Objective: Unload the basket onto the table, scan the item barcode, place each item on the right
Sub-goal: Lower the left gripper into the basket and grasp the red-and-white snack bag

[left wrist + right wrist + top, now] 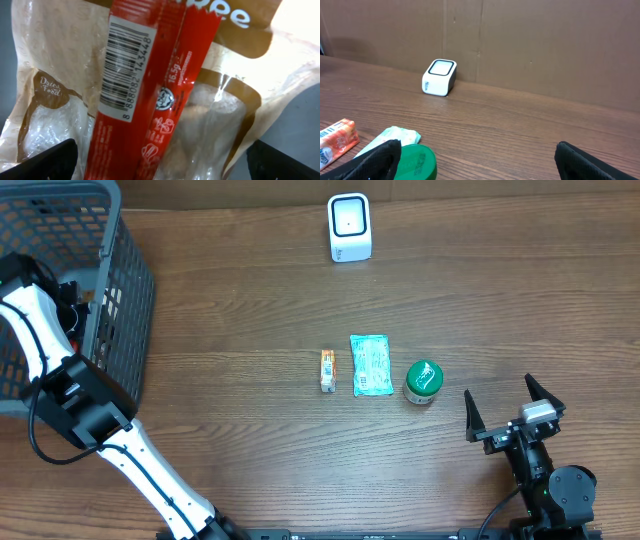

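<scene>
Left wrist view puts the left gripper (pixel 167 162), jaws wide apart and empty, right over the red stick (pixel 145 95) lying on a bag (pixel 45 100) in the basket (pixel 120 290), its long axis crossing the line between the fingers, while the open right gripper (pixel 500 395) sits well away.

Red sachet (pixel 145 100), barcode label (pixel 125 70) showing, slanted across clear bag (pixel 50 115), white scanner (pixel 349 226) upright
</scene>
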